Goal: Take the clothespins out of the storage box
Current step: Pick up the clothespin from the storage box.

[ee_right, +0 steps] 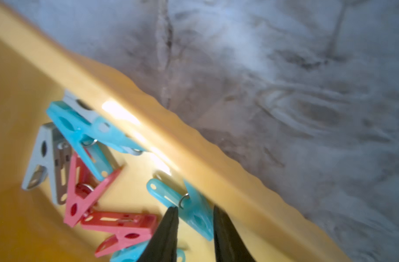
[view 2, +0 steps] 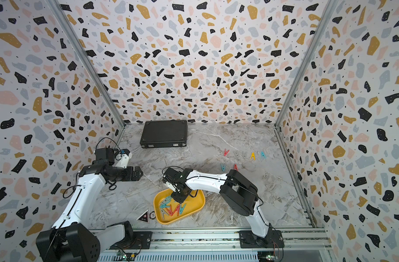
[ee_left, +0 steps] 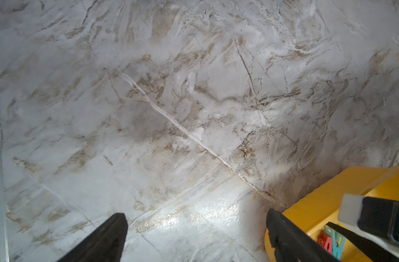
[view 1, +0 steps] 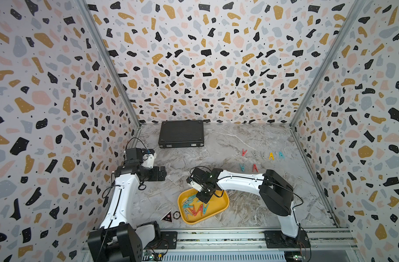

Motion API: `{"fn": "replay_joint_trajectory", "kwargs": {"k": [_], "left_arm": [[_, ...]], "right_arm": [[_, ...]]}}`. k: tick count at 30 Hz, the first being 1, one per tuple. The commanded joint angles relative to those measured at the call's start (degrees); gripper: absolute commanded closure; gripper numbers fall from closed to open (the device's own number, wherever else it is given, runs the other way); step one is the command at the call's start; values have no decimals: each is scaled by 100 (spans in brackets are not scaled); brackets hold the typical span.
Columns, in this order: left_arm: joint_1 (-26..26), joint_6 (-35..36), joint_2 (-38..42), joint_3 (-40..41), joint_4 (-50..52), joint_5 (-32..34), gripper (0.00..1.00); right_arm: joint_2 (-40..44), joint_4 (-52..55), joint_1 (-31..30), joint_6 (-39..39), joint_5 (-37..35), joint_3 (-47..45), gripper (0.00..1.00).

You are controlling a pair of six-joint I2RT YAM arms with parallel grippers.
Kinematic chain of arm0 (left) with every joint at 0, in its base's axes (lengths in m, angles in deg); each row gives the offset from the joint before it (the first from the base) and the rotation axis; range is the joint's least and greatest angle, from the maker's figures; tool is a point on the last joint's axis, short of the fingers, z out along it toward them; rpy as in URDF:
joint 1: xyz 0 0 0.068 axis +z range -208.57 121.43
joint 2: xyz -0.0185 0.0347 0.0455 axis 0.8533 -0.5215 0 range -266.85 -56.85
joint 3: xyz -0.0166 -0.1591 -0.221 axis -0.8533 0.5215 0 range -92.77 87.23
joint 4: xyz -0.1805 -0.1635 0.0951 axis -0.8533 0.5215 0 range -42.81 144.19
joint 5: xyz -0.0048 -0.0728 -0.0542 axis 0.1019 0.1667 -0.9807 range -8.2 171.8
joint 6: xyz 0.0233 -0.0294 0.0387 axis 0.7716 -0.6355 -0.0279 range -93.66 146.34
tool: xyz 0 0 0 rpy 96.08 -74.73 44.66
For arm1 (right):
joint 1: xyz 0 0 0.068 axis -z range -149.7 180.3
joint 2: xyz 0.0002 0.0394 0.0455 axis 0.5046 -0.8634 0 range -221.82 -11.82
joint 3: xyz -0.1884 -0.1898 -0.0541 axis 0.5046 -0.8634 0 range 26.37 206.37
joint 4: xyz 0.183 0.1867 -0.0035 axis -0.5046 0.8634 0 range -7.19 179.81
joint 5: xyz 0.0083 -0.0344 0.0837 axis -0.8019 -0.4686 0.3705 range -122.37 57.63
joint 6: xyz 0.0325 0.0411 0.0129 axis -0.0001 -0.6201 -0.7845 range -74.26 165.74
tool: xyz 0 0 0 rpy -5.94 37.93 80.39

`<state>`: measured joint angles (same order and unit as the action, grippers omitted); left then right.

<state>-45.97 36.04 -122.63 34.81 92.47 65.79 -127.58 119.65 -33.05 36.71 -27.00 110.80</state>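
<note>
Lying btwn right gripper [ee_right: 195, 207] tips: teal clothespin [ee_right: 165, 192], in storage box [ee_right: 194, 147].

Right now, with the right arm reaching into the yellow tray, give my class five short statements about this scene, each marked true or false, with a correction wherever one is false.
1. The black case is open. False: its lid is shut.
2. The right gripper is down in the storage box, its jaws either side of a teal clothespin. True.
3. The left gripper holds a clothespin. False: it is open and empty above the table.
4. Several clothespins lie on the table outside the box. True.
5. Every clothespin in the box is teal. False: a red clothespin and a grey clothespin lie there too.
</note>
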Motion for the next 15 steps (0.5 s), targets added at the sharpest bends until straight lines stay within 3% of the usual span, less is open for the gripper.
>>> {"fn": "replay_joint_trajectory", "kwargs": {"k": [1, 15], "left_arm": [[34, 51, 7, -31, -5, -25, 0], [40, 56, 30, -37, 1, -25, 0]], "right_arm": [[311, 227, 63, -203, -180, -166, 69], [539, 271, 63, -62, 162, -49, 46]]}}
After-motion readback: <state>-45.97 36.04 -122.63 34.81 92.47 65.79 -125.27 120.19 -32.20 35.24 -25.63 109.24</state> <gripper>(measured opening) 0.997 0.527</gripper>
